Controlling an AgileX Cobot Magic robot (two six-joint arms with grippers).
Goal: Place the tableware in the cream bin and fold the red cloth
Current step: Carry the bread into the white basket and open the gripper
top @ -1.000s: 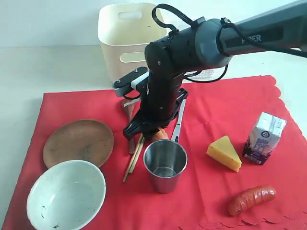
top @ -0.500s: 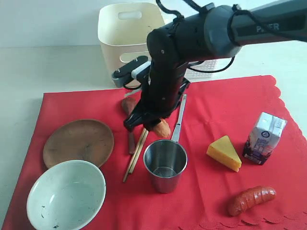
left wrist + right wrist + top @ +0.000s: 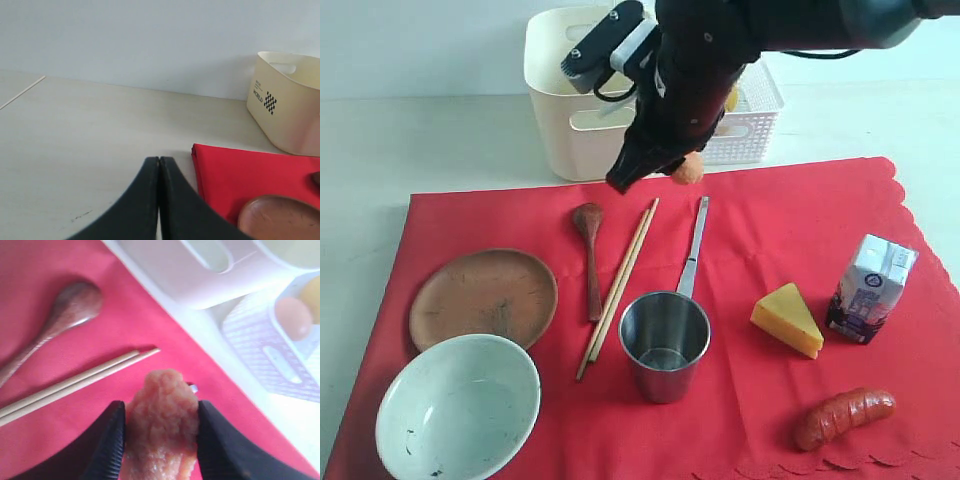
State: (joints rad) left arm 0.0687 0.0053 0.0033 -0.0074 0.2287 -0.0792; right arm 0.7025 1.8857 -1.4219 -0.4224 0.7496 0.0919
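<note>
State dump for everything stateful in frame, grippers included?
right gripper: shut on orange food piece, held aloft
left gripper: shut, empty
red cloth: spread flat, unfolded
steel cup: upright, empty
bowl: upright, empty
plate: flat, empty
cream bin: upright, interior partly hidden
milk carton: upright, closed
spoon: lying on cloth
chopsticks: lying on cloth, side by side

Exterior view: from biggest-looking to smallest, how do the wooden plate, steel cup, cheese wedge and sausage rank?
1. Wooden plate
2. Steel cup
3. Cheese wedge and sausage: too alike in size to rank
</note>
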